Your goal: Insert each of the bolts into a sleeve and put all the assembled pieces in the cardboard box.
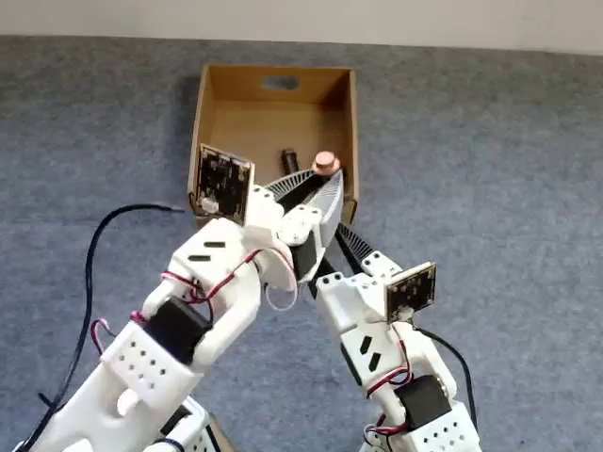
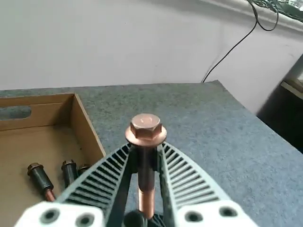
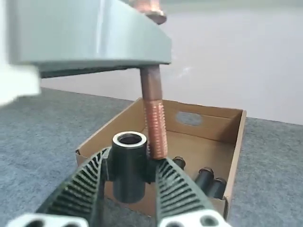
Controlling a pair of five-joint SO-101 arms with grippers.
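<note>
One copper-coloured bolt (image 2: pixel 146 135) is the thing in work now. It hangs upright, hexagonal head at the top and threaded end pointing down. The tip of the thread is just beside the rim of the black sleeve (image 3: pixel 129 165), not inside its hole; whether they touch I cannot tell. Both parts are in the air, over the near edge of the cardboard box (image 1: pixel 212 104), where three assembled pieces (image 2: pixel 40 179) already lie.

Probably the bolt is solid metal: stiff, rather heavy for its size, with a smooth shank that can slide between ribbed fingers. A good place to hold it is the plain shank under the head, so the thread stays free. The sleeve looks hard and round, so it may turn in the grip; its side wall is the place to hold, with the opening left free.

Closed on the shank just under the head is the left gripper (image 2: pixel 147 156), reaching in nearly level. Below it, the right gripper (image 3: pixel 132 161) clamps the sleeve upright from both sides. The two arms meet close together over the grey table (image 1: pixel 471 141).
</note>
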